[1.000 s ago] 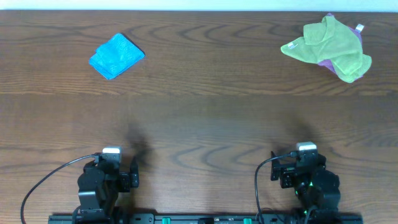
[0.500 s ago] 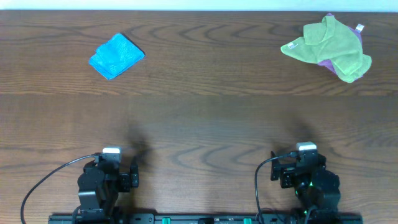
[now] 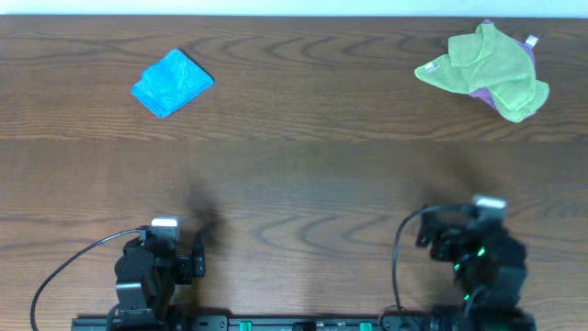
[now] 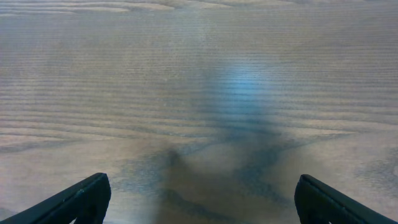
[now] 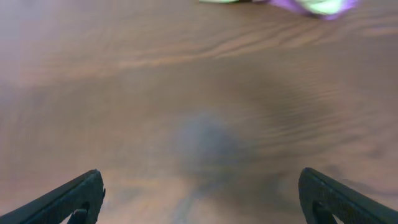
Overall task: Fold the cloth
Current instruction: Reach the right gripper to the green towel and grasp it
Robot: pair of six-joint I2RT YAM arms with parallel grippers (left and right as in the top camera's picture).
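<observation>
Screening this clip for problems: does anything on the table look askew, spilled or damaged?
Nothing spilled or damaged. The green cloth lies crumpled far right, a purple cloth peeking from under it; the blue cloth looks folded.

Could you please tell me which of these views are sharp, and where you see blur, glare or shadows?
Overhead: sharp except for the blurred right arm, and evenly lit, the green cloth crisp, with soft shadows on the table ahead of each arm. Left wrist: wood grain fairly clear, a pale bluish glare patch mid-frame with dark shadow below it. Right wrist: blurred throughout, the purple cloth only a smear at the top edge.
</observation>
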